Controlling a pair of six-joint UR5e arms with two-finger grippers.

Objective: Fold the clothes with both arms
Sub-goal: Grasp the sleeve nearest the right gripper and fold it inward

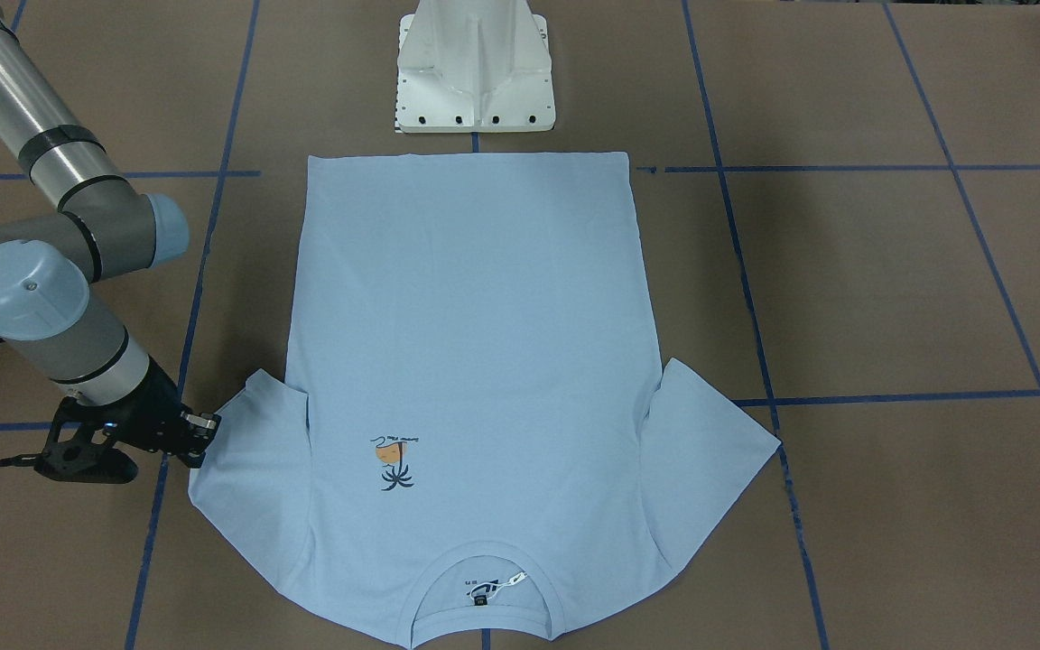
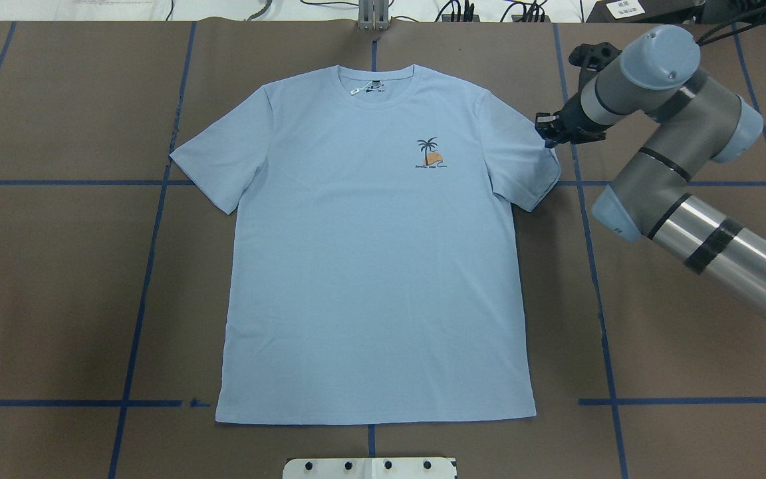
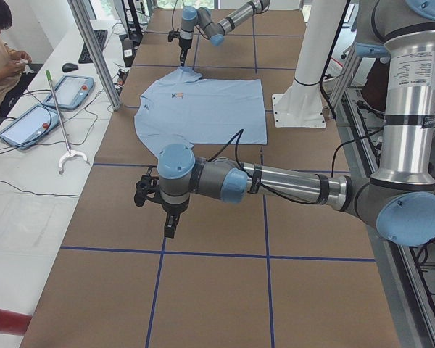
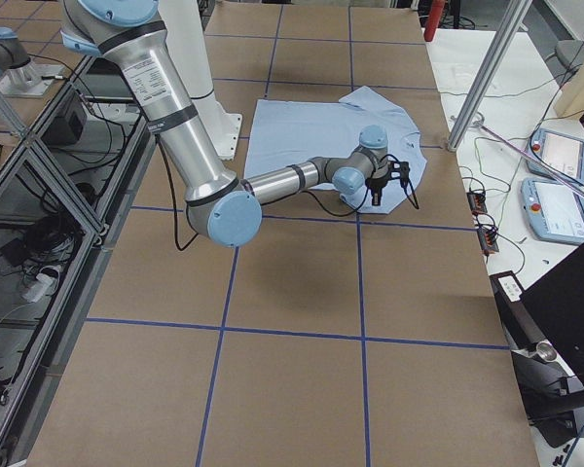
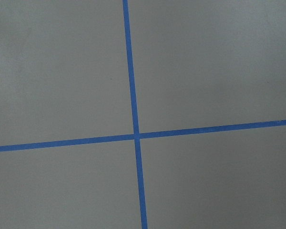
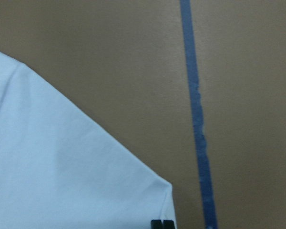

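Lying flat, T-shirt (image 2: 370, 266), right gripper (image 2: 547, 136) closed at sleeve corner, fingertips (image 6: 156, 223) barely visible, left gripper (image 3: 170, 228) state unclear

T-shirt (image 2: 370, 266): matt lt-blue cloth, smooth, w/ ribbed collar (image 2: 376, 103). Table (image 2: 57, 286): matt brown paper-like cover, blue tape lines (image 2: 148, 266). Right arm (image 2: 755, 273): shiny silver metal tube, matt grey joints, smooth plastic-looking cap (image 2: 667, 50). Pedestal (image 1: 475, 63): glossy white.

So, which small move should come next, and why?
Probably bring the right gripper, with the sleeve it holds, inward over the light blue short-sleeved T-shirt: the left gripper hangs over bare brown table, apart from the shirt, while the right gripper sits at that sleeve's edge.
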